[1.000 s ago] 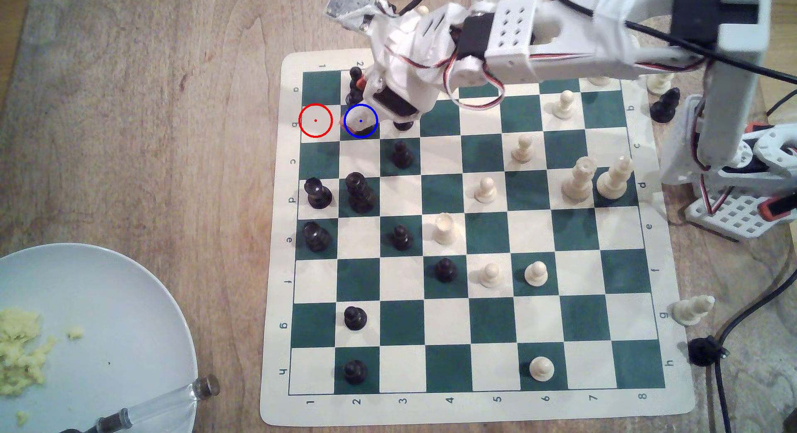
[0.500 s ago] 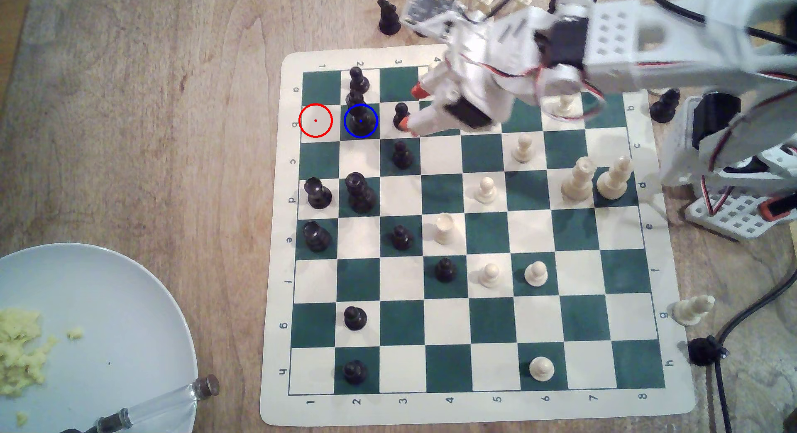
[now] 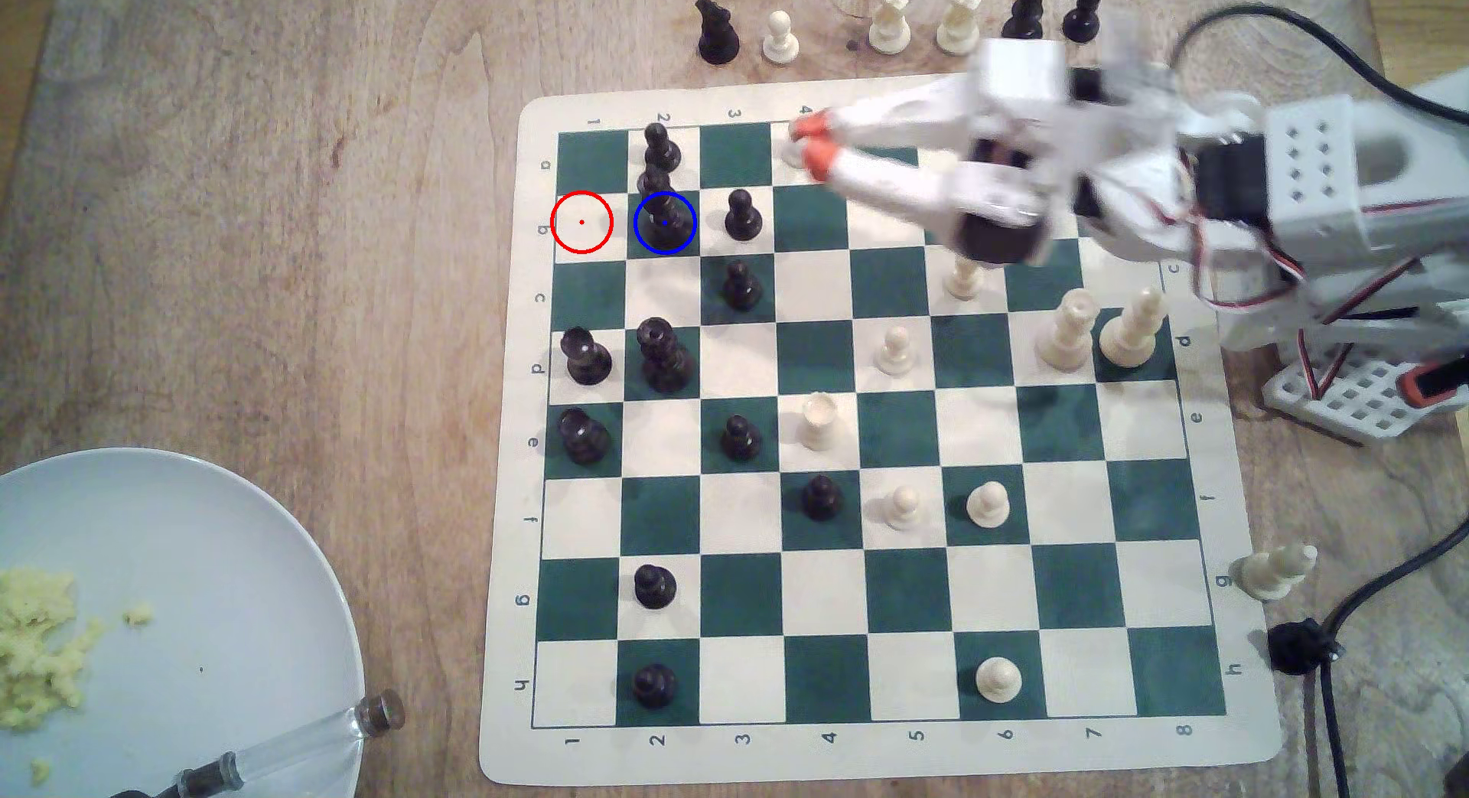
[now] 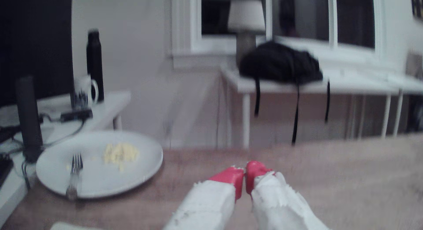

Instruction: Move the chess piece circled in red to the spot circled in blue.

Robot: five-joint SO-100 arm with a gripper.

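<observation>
Pulled back since half a second ago: gripper [image 3: 812, 142] now over the far edge of the chessboard [image 3: 509, 448] near file 4, well off from the black pawn [image 3: 742, 215] it was nearly touching then. Red-tipped jaws pressed together, nothing between them, seen so in the wrist view as well [image 4: 245, 177]. Chess piece circled in red standing upright in the spot circled in blue [image 3: 665, 223], same as half a second ago, with another black piece [image 3: 660, 146] just behind it. Red-ringed cream square [image 3: 582, 223] bare, hard against the board's border on the exterior view's left. Open wood beyond that border. Plate [image 3: 238, 544] well apart, at the exterior view's lower left.
</observation>
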